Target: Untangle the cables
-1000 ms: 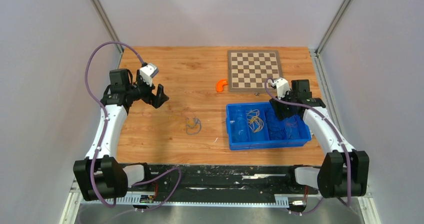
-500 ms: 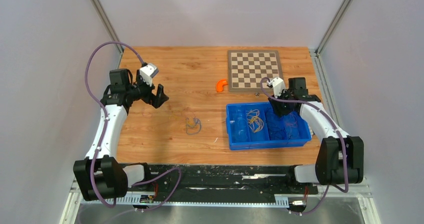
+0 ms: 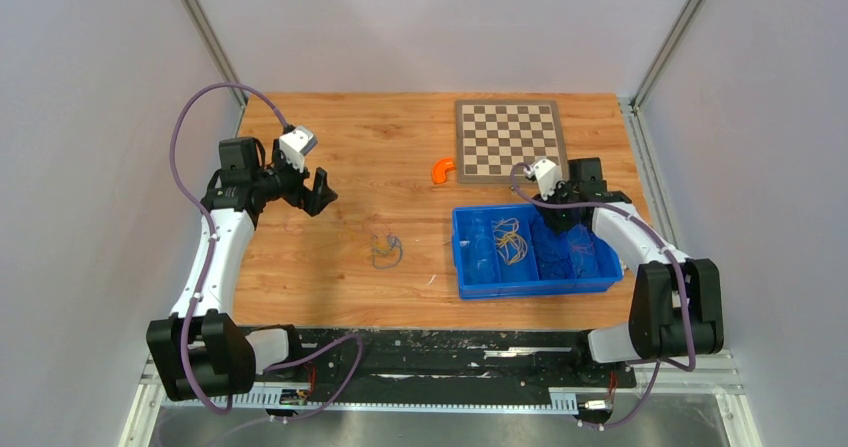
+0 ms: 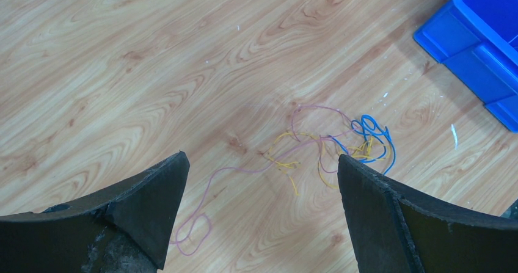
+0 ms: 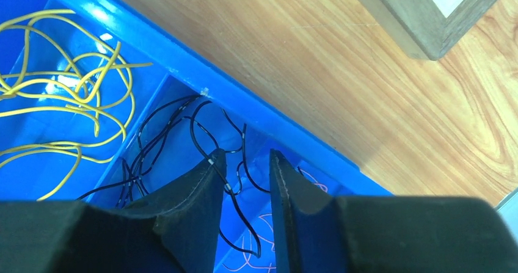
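Note:
A small tangle of cables (image 3: pixel 385 250), pink, yellow and blue, lies on the wooden table; in the left wrist view the tangle (image 4: pixel 330 145) sits ahead of my left gripper (image 4: pixel 261 157), which hangs wide open and empty above the table (image 3: pixel 318 192). My right gripper (image 3: pixel 560 217) is over the back of the blue bin (image 3: pixel 530 287). Its fingers (image 5: pixel 247 152) stand a narrow gap apart, open. A black cable (image 5: pixel 165 132) runs loosely through that gap, not pinched. Yellow cables (image 5: pixel 61 96) fill the neighbouring compartment, and a pink cable (image 5: pixel 269 224) lies below the fingers.
A chessboard (image 3: pixel 508 139) lies at the back right, just behind the bin. An orange piece (image 3: pixel 441 170) rests to its left. The bin's far wall (image 5: pixel 214 71) runs close in front of the right fingers. White walls enclose the table on three sides.
My right arm has shifted left and towards the bin's back edge, and its jaws have narrowed. The left arm and the tangle on the table have not moved.

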Tool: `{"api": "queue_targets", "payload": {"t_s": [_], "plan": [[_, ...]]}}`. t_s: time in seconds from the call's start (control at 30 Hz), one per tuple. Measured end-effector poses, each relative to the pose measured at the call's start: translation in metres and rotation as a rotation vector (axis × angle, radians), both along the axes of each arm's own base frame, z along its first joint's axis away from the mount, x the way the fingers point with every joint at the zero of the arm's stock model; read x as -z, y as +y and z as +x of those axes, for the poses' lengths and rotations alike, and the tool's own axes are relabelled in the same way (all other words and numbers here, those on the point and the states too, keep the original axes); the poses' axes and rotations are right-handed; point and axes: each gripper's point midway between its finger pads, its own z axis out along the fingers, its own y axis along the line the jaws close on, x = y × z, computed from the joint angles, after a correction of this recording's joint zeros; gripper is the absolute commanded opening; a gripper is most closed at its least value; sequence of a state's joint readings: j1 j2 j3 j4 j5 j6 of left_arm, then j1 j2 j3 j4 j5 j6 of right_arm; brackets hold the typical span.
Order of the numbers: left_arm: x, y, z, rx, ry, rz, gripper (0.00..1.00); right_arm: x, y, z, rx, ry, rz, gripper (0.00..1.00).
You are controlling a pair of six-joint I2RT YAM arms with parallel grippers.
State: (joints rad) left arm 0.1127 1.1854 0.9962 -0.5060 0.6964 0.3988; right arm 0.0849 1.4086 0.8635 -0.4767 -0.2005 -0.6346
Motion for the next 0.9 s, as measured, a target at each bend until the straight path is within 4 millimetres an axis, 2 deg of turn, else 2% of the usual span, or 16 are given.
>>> {"api": "queue_targets", "payload": {"t_s": [0.1,0.3,0.47,0.7,0.9], "plan": [[0.0,0.0,0.0,-0.001,0.0,0.0,1.0,0.005,0.0,-0.003,-0.01,0.007,-0.018,0.32],[-0.001,0.001,0.003,-0.002,0.001,0.001,1.0,0.011,0.0,-0.003,-0.027,0.011,-0.054,0.0],[-0.001,0.001,0.003,-0.005,0.001,0.004,1.0,0.007,0.013,-0.01,-0.035,0.039,-0.024,0.0],[-0.001,0.001,0.003,-0.006,0.002,0.003,1.0,-0.034,0.047,-0.011,0.011,0.039,0.139,0.0],[0.002,0.001,0.004,-0.007,0.012,0.0,1.0,-0.029,0.057,-0.025,0.076,0.133,0.223,0.0]]}}
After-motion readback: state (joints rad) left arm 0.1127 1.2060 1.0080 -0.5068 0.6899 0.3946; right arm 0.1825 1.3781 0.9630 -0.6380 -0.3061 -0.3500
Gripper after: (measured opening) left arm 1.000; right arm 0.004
